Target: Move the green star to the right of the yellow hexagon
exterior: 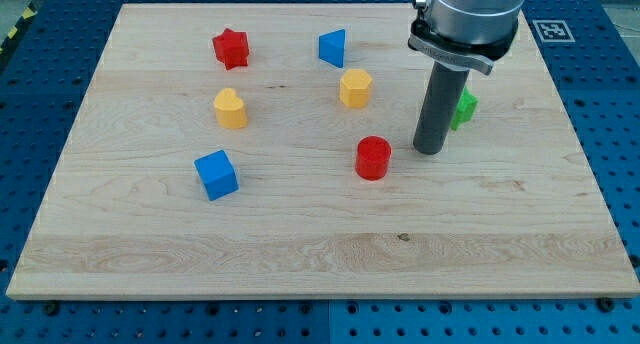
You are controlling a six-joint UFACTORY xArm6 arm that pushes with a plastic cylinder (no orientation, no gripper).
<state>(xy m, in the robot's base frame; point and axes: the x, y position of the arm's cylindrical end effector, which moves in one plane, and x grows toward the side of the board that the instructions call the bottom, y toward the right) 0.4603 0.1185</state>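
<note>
Nearest the camera is a bare stretch of the wooden board [320,254], running along the bottom of the frame with no blocks on it. Going up from there in this single view, I see a blue cube [216,174] at lower left and a red cylinder [373,157] near the centre. Above them a yellow heart [230,109] sits at left, a red star [231,48] at upper left, and a blue triangular block [333,48] at upper centre.

The yellow hexagon [355,87] lies just below that blue block. The green star [464,106] is right of centre, partly hidden behind my rod, with only its left part covered.

My tip [430,150] rests on the board just to the lower left of the green star, between it and the red cylinder. I cannot tell whether it touches the star. It is a plain rod with nothing to open or close, and it holds nothing.

As for progress, I judge the job largely done: the star already lies to the right of the hexagon, only slightly lower in the frame, with a clear gap between them. What may remain is a short nudge to bring it closer and level.
</note>
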